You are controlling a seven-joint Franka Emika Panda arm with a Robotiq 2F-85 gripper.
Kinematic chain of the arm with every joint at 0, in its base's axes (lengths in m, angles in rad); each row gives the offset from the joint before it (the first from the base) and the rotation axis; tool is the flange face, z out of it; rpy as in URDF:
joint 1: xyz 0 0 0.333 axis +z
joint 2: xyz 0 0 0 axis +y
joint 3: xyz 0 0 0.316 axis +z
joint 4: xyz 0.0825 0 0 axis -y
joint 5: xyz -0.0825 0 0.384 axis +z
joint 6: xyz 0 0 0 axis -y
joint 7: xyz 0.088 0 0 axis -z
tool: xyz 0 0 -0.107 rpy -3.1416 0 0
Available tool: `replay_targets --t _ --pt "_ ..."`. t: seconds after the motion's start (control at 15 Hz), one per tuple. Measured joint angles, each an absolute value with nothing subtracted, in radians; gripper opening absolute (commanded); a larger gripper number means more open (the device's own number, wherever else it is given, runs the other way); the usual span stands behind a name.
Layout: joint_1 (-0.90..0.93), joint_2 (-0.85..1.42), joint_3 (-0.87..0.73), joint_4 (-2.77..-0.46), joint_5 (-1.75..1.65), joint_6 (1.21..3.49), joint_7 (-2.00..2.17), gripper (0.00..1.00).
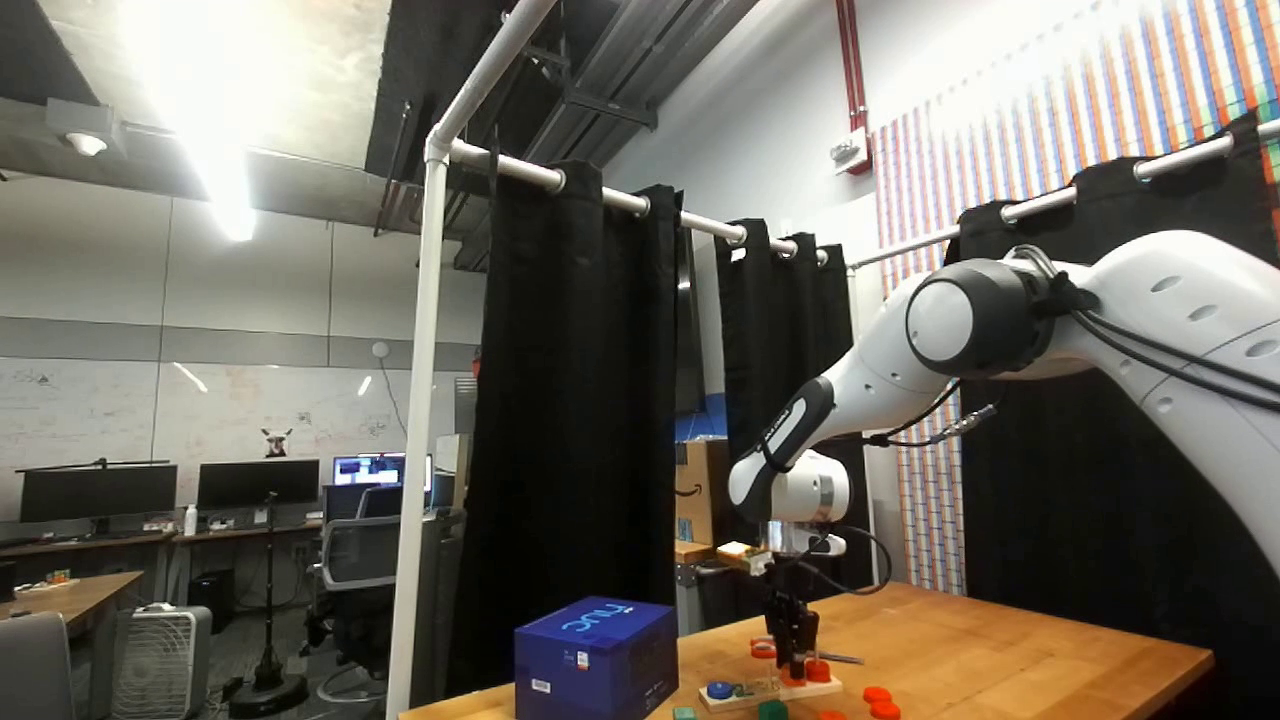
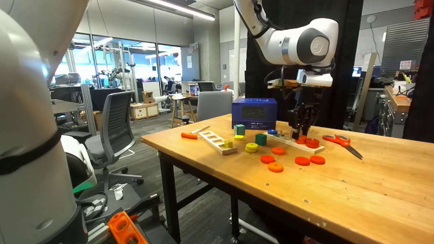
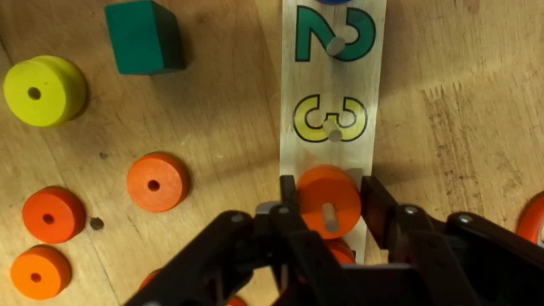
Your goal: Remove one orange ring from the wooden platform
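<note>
By the gripper (image 3: 328,199), the orange ring (image 3: 316,197) is clamped, its dark fingers (image 3: 374,204) being set against either side of the rim. The ring is pierced by a wooden peg (image 3: 329,217) of the wooden platform (image 3: 293,159); whether it is lifted at all from the board cannot be told. Just beside it, a red-orange stack (image 2: 312,143) is carried on the platform's end peg. In the other direction along the board, a yellow 3 (image 3: 298,119) and a green 2 (image 3: 303,40) are marked (both digits are turned sideways in the wrist view), and a blue ring (image 2: 272,131) is seated past them. On the table (image 2: 339,189), loose orange and red discs (image 2: 278,151) are scattered near the platform, and a green block (image 3: 136,38) and stacked yellow rings (image 3: 46,91) are placed near these. Scissors (image 2: 346,145) are laid on the platform's opposite side. Farther off, a yellow cube (image 2: 228,144) is borne by a slotted frame (image 2: 230,151). A blue box (image 2: 254,113) is set beyond the blue ring, and beyond the table a black curtain (image 1: 580,420) is hung from a white rail (image 1: 708,223).
</note>
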State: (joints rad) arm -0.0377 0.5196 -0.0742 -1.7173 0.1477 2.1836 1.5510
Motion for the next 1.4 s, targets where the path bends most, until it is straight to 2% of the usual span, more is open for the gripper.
replay_targets --t 0.47,0.87,1.4 --pt "-0.033 0.498 -0.08 -1.719 0.148 2.18 1.552 0.21" --pt "-0.022 0.375 -0.094 -1.765 0.136 2.14 1.572 0.2" --pt "-0.037 0.17 -0.129 -2.072 0.134 2.192 1.621 0.2"
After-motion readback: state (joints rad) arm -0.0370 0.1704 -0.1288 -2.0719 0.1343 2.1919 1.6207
